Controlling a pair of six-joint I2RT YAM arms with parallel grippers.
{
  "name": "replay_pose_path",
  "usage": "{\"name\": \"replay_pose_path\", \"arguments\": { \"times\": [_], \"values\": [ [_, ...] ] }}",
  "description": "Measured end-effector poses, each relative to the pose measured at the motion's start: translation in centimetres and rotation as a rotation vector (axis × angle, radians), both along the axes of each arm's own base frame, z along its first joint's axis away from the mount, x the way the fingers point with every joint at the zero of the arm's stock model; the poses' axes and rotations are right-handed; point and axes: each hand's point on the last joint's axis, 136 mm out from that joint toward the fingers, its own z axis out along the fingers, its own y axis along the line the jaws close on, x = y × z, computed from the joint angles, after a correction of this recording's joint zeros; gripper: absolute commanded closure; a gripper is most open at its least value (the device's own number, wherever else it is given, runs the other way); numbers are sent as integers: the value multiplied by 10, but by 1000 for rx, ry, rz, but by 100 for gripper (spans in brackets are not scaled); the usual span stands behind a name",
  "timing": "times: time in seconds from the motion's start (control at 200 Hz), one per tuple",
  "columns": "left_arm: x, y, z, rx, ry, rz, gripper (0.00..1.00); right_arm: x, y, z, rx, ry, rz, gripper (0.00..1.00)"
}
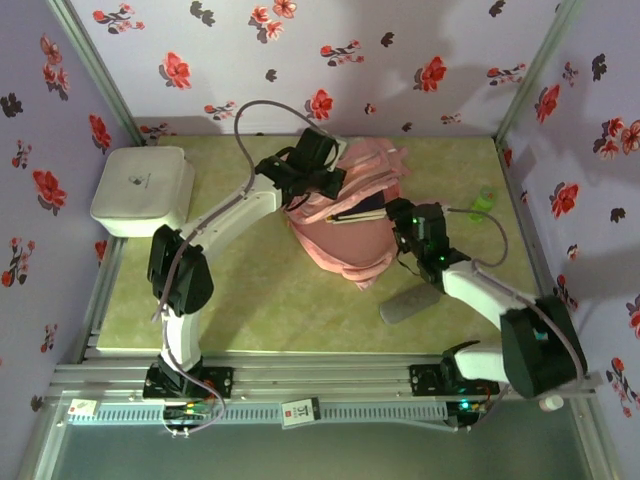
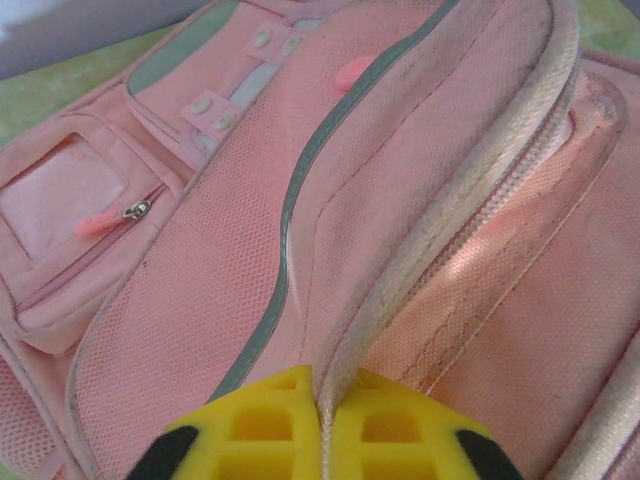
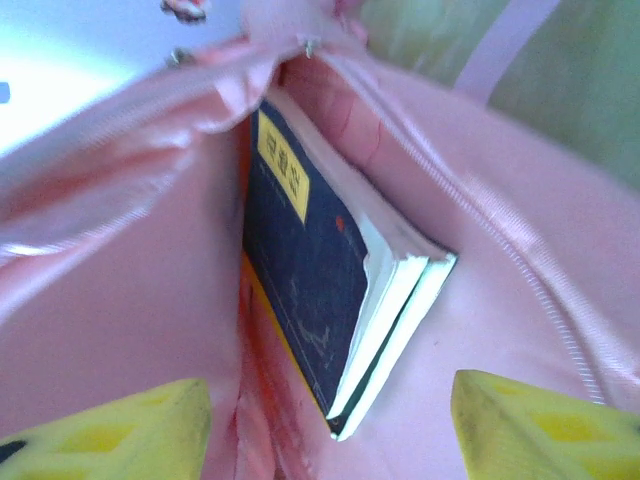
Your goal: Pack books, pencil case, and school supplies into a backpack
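Observation:
The pink backpack [image 1: 345,250] lies in the middle of the table with its main compartment held open. My left gripper [image 1: 328,180] [image 2: 325,425] is shut on the backpack's zipper edge [image 2: 440,230], which runs up from between the yellow fingers. The books [image 3: 310,260] stand inside the backpack [image 3: 120,300], the dark navy one with a yellow mark in front and white page edges beside it. My right gripper [image 1: 402,216] [image 3: 330,395] hovers open just over the books, a finger on each side and nothing held. The grey pencil case [image 1: 410,305] lies on the table to the backpack's right.
A white rounded box [image 1: 145,190] sits at the far left. A small green object [image 1: 483,200] lies at the far right near the wall. Flowered walls close in three sides of the table.

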Motion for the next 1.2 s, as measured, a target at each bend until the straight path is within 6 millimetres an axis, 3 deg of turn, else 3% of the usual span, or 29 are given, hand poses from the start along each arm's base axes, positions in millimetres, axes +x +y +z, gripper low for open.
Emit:
{"name": "replay_pose_path", "arguments": {
  "times": [0.095, 0.24, 0.39, 0.555, 0.71, 0.93, 1.075, 1.2],
  "values": [
    [-6, 1, -1, -31, 30, -7, 58, -10, -17, 14, -82, -16, -41, 31],
    [-9, 14, 10, -109, 58, 29, 37, -18, -37, 35, -220, -23, -77, 27],
    [1, 54, 7, -190, 101, 143, 28, -21, -45, 53, -328, -41, -66, 25],
    [22, 115, -38, -282, 232, 342, 28, -13, -37, 55, -394, -27, 1, 25],
    [34, 161, -87, -376, 374, 505, 33, -1, -17, 24, -407, 57, 107, 27],
    [49, 164, -133, -419, 484, 559, 39, 2, 2, -28, -392, 201, 216, 29],
    [57, 158, -165, -407, 554, 561, 44, 2, 9, -44, -380, 244, 255, 29],
    [64, 152, -176, -405, 589, 553, 51, 3, 13, -51, -374, 264, 275, 30]
  ]
}}
